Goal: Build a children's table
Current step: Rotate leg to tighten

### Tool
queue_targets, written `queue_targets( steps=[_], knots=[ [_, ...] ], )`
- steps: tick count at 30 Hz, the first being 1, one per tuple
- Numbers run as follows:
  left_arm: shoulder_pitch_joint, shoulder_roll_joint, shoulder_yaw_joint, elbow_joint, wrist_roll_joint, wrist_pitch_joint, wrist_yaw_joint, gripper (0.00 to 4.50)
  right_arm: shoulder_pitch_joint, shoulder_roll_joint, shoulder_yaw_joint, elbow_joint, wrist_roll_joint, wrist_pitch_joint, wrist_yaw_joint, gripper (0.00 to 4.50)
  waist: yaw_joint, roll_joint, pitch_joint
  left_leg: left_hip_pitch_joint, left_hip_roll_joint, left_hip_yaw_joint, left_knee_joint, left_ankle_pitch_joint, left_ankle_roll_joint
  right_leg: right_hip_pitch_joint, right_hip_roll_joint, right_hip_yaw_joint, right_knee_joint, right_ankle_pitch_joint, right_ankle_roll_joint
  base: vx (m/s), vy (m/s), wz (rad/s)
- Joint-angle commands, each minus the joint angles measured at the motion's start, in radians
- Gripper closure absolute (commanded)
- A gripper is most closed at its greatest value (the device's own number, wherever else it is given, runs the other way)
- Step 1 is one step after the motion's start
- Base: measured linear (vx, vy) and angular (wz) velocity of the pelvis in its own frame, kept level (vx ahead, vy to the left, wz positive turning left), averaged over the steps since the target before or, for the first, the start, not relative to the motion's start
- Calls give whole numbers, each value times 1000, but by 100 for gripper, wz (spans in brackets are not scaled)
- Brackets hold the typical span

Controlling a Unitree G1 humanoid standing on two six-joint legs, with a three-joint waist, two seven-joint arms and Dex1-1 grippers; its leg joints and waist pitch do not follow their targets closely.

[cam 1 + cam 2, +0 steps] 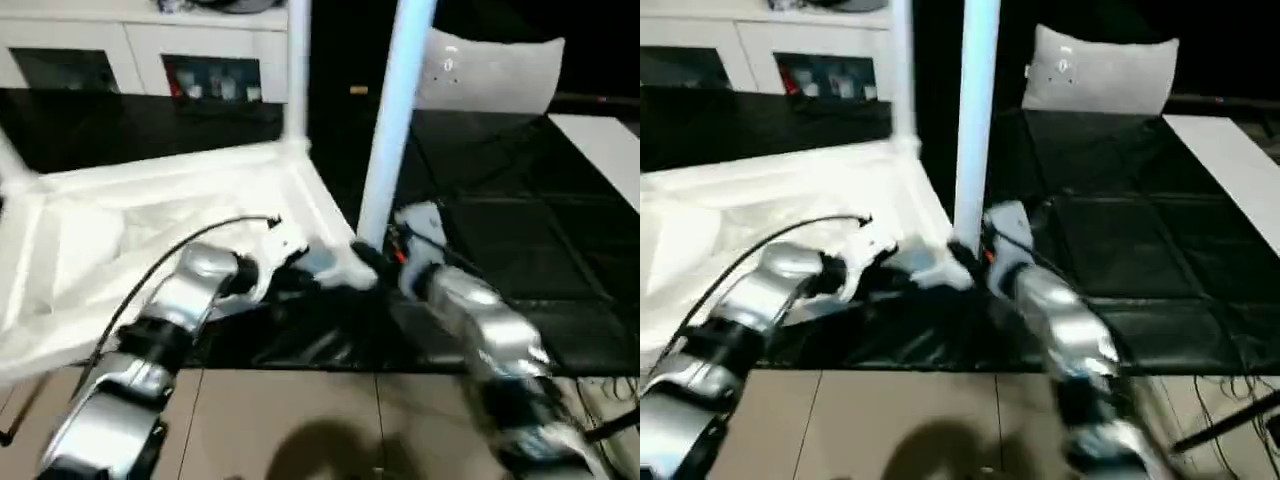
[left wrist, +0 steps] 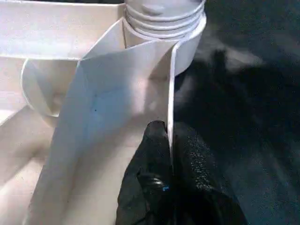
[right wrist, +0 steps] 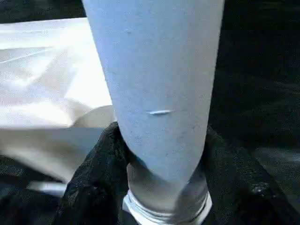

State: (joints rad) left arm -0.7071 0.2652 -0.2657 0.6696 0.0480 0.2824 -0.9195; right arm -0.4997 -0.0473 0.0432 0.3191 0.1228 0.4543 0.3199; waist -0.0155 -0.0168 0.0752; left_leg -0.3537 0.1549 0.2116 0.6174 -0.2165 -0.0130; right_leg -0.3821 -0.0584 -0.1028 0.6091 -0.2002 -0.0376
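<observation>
Right gripper (image 3: 164,187) is clenched around the leg (image 1: 392,130) standing in the tabletop (image 1: 150,230) socket at its 4 o'clock corner, left gripper (image 2: 171,150) pinches the rim, so I'd guess any tilt cross-threads it.

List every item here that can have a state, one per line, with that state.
tabletop: upside down on the dark mat, underside up.
near-corner leg: upright, threaded base at its corner socket.
far-corner leg: standing upright.
left gripper: shut on the tabletop's rim.
right gripper: shut on the near-corner leg, low down.
cabinet: doors closed.
</observation>
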Motion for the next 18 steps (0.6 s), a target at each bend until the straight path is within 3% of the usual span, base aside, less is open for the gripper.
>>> queue_targets(
  steps=[1,3,5,7,12,13,14,18],
  knots=[
    [-46,-88,7,-6,-28,-33,64,450,-9,114,88,59,26,28,3,185,2,4,-36,12,90,-67,-88,-243,-5,23,-125,87,-108,-414,-157,0,0,0],
    [-49,-85,7,-2,-22,-35,68,450,-13,126,71,62,30,23,-18,185,2,3,-39,8,91,-65,-90,-210,6,27,-125,89,-102,-353,-168,0,0,0],
    [-55,-65,2,19,1,-58,74,450,-6,123,41,44,38,-9,-29,148,3,9,-46,6,91,-61,-88,-169,18,33,-124,90,-92,-268,-192,0,0,0],
    [-48,-45,4,26,6,-77,54,450,19,87,42,-1,32,-29,7,137,6,6,-45,4,91,-58,-88,-147,33,36,-125,91,-91,-233,-200,0,0,0],
    [-26,-7,-10,35,15,-142,-3,450,85,-10,28,-120,63,-1,116,97,24,9,-48,5,92,-54,-86,-104,71,42,-123,91,-88,-198,-196,0,0,0],
    [-15,7,-7,34,12,-154,-22,450,118,-72,29,-169,72,2,183,84,23,9,-51,1,93,-55,-86,-92,74,45,-125,90,-84,-186,-204,0,0,0],
    [-15,7,-7,34,12,-154,-22,450,118,-72,29,-169,72,2,183,84,27,7,-50,0,91,-55,-86,-89,73,49,-123,88,-86,-187,-198,0,0,0],
    [15,43,-17,16,-17,-228,-157,450,170,-208,12,-236,97,-20,331,47,25,4,-53,-4,90,-56,-83,-111,81,49,-127,86,-90,-234,-195,0,0,0]
  ],
)
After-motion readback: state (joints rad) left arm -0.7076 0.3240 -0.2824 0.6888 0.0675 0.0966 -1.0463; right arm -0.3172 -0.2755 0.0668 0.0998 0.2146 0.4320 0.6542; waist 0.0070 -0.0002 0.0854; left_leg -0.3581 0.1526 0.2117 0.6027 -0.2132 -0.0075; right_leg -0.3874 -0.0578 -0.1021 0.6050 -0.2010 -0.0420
